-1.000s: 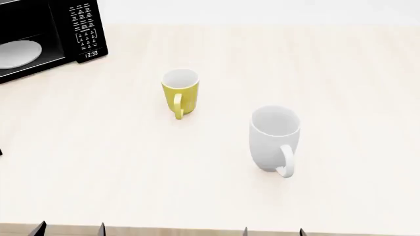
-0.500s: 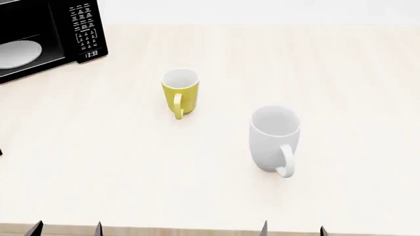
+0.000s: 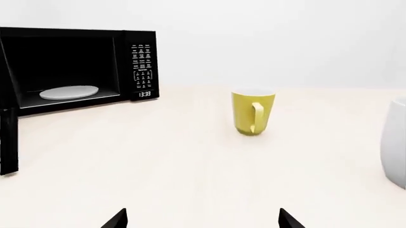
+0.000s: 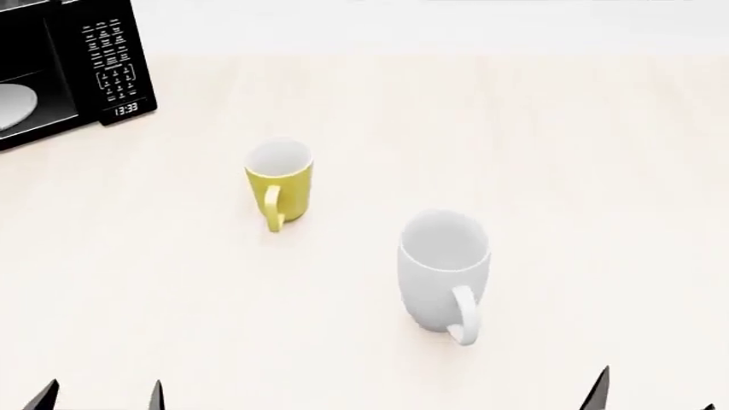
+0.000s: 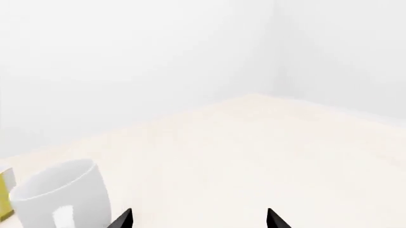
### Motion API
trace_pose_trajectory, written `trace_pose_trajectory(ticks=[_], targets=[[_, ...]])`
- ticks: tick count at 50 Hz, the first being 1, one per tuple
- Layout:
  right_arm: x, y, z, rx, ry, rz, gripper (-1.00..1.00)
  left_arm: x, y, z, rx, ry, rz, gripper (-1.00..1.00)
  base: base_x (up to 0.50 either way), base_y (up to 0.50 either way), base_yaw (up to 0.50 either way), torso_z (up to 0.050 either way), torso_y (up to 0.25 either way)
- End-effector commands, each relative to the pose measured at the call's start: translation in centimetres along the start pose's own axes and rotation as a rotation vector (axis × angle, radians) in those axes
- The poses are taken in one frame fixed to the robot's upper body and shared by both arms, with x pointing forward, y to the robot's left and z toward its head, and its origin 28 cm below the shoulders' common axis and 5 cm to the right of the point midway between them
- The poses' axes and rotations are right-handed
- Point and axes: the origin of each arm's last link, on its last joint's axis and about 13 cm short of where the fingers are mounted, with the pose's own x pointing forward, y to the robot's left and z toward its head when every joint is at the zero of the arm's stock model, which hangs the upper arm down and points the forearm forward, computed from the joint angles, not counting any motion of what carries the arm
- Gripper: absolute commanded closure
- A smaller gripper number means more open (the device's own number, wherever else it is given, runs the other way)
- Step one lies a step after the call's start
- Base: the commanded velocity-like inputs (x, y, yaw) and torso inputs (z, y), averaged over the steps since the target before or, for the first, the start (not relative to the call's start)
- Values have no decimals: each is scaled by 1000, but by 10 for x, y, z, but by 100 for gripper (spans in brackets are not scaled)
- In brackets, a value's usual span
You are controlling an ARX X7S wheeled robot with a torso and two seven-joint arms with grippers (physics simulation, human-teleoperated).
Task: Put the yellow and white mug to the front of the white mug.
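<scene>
On the table stand a yellow mug and a white mug (image 4: 279, 187), upright; both grippers spread, empty.

Over at the far left corner of the pale wooden table (image 4: 535, 154) sits a black microwave (image 3: 76, 66), and its door (image 3: 9, 141) is swung open, seen edge-on at the near side. Inside the dark cavity lies a white turntable plate (image 3: 68, 91). The keypad panel (image 3: 140, 59) faces forward, and the clock (image 3: 144, 94) reads 13:33. Behind it all, a plain white wall (image 5: 127, 61).
</scene>
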Motion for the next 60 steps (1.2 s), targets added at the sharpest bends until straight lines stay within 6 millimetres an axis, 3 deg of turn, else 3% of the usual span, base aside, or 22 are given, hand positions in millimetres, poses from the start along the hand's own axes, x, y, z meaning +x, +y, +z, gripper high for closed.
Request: trace_pose_trajectory(ticks=[1,29,31,47,60], targets=[[1,-11,7,82,-27,-22,-100,-1,1,2,-6,-11,-11,-100,484,-207,0,0,0],[0,-8,9,146,-9,-17,-100,-1,1,1,-7,-10,-21,-100,489,-216,0,0,0],[0,-7,6,80,-27,-17,-100,-1,1,1,-7,-10,-20,-100,395,-369,0,0,0],[2,-5,6,22,17,-78,-100,-1,1,0,-5,-4,-21,-100,0,0,0,0,0],[1,-4,7,47,4,-78,-100,0,2,0,-7,0,-19,-100,375,0,0,0,1]])
